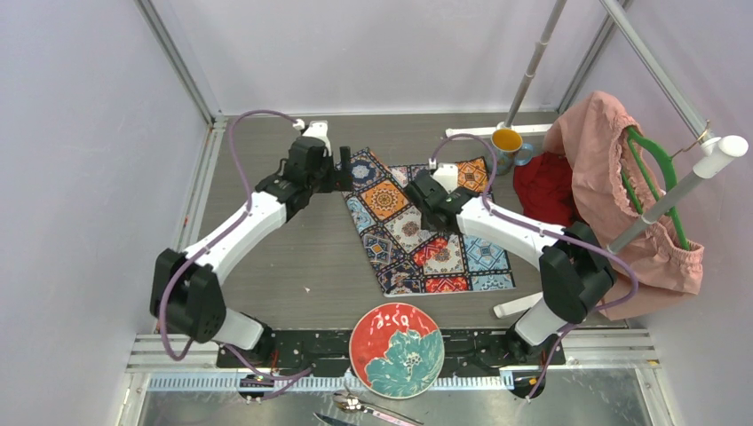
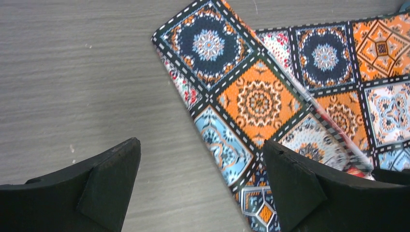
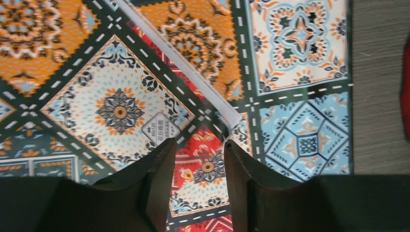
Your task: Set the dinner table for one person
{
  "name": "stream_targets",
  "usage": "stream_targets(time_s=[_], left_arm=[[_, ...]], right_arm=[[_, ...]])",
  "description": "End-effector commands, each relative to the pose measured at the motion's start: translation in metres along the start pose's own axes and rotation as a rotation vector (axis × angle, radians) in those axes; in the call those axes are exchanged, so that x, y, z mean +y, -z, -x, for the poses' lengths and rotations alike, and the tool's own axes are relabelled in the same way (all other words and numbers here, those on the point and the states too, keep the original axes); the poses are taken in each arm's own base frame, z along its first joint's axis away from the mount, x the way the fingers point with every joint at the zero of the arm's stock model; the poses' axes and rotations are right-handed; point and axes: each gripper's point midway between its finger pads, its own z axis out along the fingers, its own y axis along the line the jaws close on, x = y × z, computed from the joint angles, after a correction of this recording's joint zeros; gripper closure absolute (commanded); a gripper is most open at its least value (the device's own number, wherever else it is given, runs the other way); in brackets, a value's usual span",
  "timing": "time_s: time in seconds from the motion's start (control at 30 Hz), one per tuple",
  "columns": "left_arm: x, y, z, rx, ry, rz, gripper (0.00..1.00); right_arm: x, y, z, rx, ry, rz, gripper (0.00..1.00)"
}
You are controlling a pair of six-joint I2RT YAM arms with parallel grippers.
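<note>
The dinner table (image 1: 293,257) is a grey-brown wood-grain top. A colourful tile-patterned mat (image 1: 426,248) lies on its middle, partly folded over itself along a diagonal. My left gripper (image 1: 344,170) is open wide at the mat's far left corner. In the left wrist view the mat's (image 2: 261,96) folded edge runs between my left gripper's (image 2: 200,169) fingers, bare table (image 2: 72,72) on the left. My right gripper (image 1: 417,188) hovers over the mat's middle. In the right wrist view my right gripper (image 3: 199,154) is narrowly open over the mat (image 3: 121,106), holding nothing.
A round red-and-teal flower plate (image 1: 396,349) sits at the near edge between the arm bases, cutlery (image 1: 364,408) below it. A yellow-lined cup (image 1: 507,142) stands at the back right. A red cloth (image 1: 542,186) and a pink garment (image 1: 622,195) on a hanger rack are at the right.
</note>
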Motion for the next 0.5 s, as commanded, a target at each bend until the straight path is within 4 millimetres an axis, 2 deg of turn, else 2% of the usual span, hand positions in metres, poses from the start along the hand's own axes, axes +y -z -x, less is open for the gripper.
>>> stream_targets(time_s=[0.0, 0.07, 0.17, 0.23, 0.3, 0.47], left_arm=[[-0.019, -0.027, 0.037, -0.071, 0.001, -0.033, 0.00], [-0.027, -0.045, 0.042, -0.045, -0.011, -0.041, 0.00], [-0.048, -0.066, 0.029, 0.051, -0.011, -0.120, 0.07], [-0.055, -0.072, 0.019, 0.082, 0.008, -0.146, 0.09], [-0.055, -0.074, 0.014, 0.082, 0.019, -0.149, 0.10], [-0.050, -0.064, 0.009, 0.073, 0.023, -0.142, 0.10]], right_arm=[[-0.028, 0.010, 0.010, -0.056, -0.050, -0.068, 0.45], [-0.038, 0.013, 0.012, -0.067, -0.074, -0.074, 0.33], [-0.052, 0.014, 0.010, -0.059, -0.123, -0.057, 0.31], [-0.058, 0.009, 0.007, -0.051, -0.167, -0.023, 0.31], [-0.060, 0.002, 0.002, -0.025, -0.200, 0.021, 0.32], [-0.053, -0.022, -0.014, 0.042, -0.213, 0.085, 0.43]])
